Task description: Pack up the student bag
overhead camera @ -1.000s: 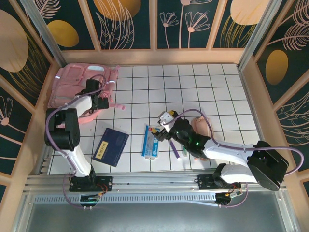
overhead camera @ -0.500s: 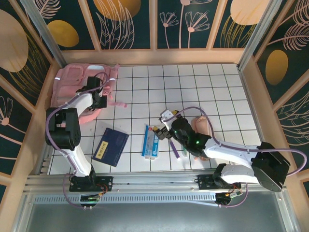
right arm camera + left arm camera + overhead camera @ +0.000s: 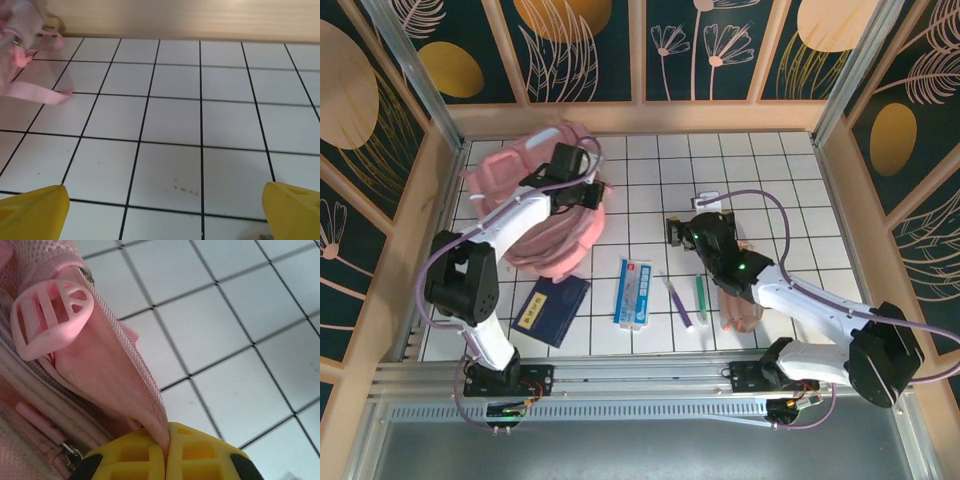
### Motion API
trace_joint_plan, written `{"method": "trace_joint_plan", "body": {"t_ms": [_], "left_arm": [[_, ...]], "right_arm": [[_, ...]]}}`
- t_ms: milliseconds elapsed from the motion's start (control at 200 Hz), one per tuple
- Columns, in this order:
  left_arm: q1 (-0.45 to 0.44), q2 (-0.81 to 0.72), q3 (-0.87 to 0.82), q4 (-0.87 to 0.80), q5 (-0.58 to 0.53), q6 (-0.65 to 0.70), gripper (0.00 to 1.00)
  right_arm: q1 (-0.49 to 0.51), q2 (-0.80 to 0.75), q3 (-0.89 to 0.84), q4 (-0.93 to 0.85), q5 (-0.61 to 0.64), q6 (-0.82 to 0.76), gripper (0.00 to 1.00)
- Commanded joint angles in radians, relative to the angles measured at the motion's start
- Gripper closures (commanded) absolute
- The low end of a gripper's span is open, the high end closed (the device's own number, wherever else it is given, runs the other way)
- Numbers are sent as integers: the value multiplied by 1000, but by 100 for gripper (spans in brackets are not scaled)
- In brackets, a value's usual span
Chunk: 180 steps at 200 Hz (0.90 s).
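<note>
Top view: 1 backpack (image 3: 535,225), pink, biggest item by far, at far-left part of white tiled table (image 3: 770,170), near back wall, bunched up & held partly off the tiles.

2 arms, 2 grippers.

Left gripper (image 3: 586,193) at backpack's upper right edge. On left wrist cam, left gripper (image 3: 166,454) clenched tight: 2 yellow fingers (image 3: 200,455) pressed together w/ pink zip edge (image 3: 135,365) of backpack pinched between, no gap. Next to that edge, 1 pink plastic loop (image 3: 50,315). Low left, 1 small metal zip pull (image 3: 67,452).

Right gripper (image 3: 676,232) mid-table, well apart from backpack, above bare tiles. On right wrist cam, right gripper (image 3: 162,212) spread wide, released: 2 yellow fingertips (image 3: 32,212) at opposite lower corners, only tiles between, grasping nothing. Top left of that cam: blurred bit of pink fabric, plus 1 pink strap (image 3: 42,93) lying flat on tiles.

Loose on table toward near edge, left to right:
- 1 dark blue notebook (image 3: 552,308), just beside backpack's near edge; touching or not, can't tell.
- 1 white & blue packet (image 3: 633,292), apart from notebook.
- 1 purple pen (image 3: 680,305).
- 1 green pen (image 3: 701,297), near purple one, not touching. 2 pens total.
- 1 peach-pink pouch (image 3: 745,305), partly hidden under right arm.
</note>
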Motion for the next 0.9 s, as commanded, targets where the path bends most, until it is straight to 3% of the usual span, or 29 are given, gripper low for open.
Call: {"method": "trace_joint_plan", "body": {"t_ms": [0, 115, 235, 315, 415, 561, 681, 896], "left_arm": [[-106, 27, 90, 77, 53, 69, 100], [-148, 48, 87, 100, 96, 53, 100], [-148, 36, 63, 67, 118, 72, 50], [-148, -14, 63, 15, 92, 89, 37], [-143, -104, 51, -47, -64, 114, 18], [-133, -114, 22, -197, -240, 314, 13], [-133, -80, -58, -250, -399, 468, 18], [-133, -27, -58, -241, -300, 547, 16]], "right_arm": [[-63, -65, -41, -47, -41, 95, 1], [-176, -104, -100, 4, -239, -5, 2], [-285, -121, -150, 67, -482, -226, 6], [-328, -113, -159, 85, -592, -355, 7], [-363, -65, -144, 99, -738, -498, 8], [-368, 59, -89, 112, -899, -695, 12], [-370, 142, -29, 128, -924, -732, 13], [-377, 200, 12, 148, -940, -737, 13]]}}
